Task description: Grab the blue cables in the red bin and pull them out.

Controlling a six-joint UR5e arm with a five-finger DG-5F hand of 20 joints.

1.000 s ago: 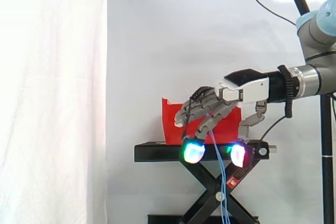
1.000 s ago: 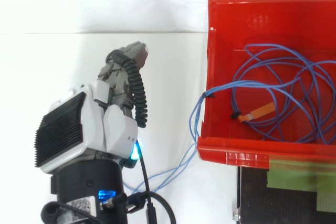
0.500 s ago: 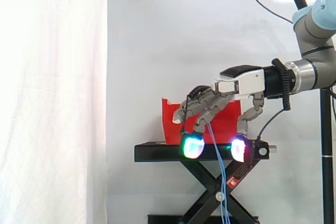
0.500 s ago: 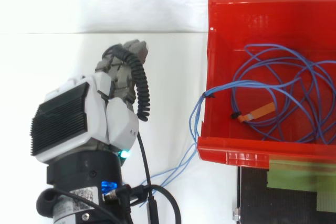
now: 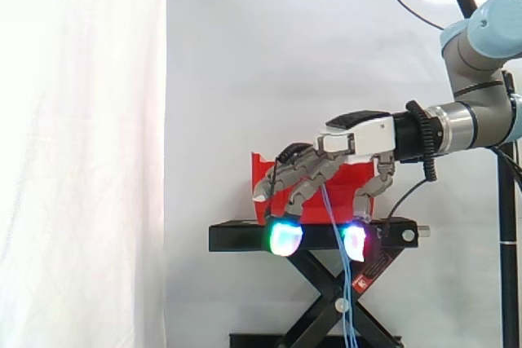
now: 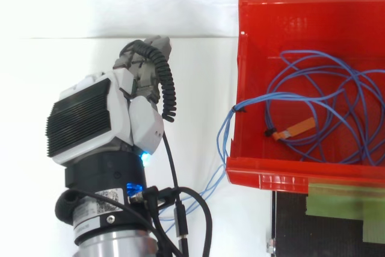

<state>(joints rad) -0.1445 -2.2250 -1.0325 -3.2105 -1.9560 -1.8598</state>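
hand [image 6: 90, 121] sits left of centre in the top view, well apart from the red bin [image 6: 289, 4] at the right. in the side view the hand [image 5: 359, 132] hangs mid-frame in front of the bin, over the black stand [image 5: 236, 236]. it is open, not clamped on anything, and holds nothing.

blue cables [image 6: 313, 97] lie coiled inside the bin, right half of the top view. 1 bundle goes over the bin's left wall and drops toward the lower centre. in the side view these strands [image 5: 347, 283] hang straight down past the stand, just under the hand.

judgement on the step, getting a grip on the cables: the hanging strands are the nearest target. the grip should take all the strands together, not 1, then pull away from the bin wall so the coil feeds over the rim. a slow pull is best, since the loops could snag and drag the bin.

writing: orange tag [image 6: 298, 127] on the cable looks blank. label on the wrist [image 6: 99, 206] and red sticker on the stand [image 5: 363, 281] are too small to read. green tape [image 6: 343, 200] at lower right has no print.
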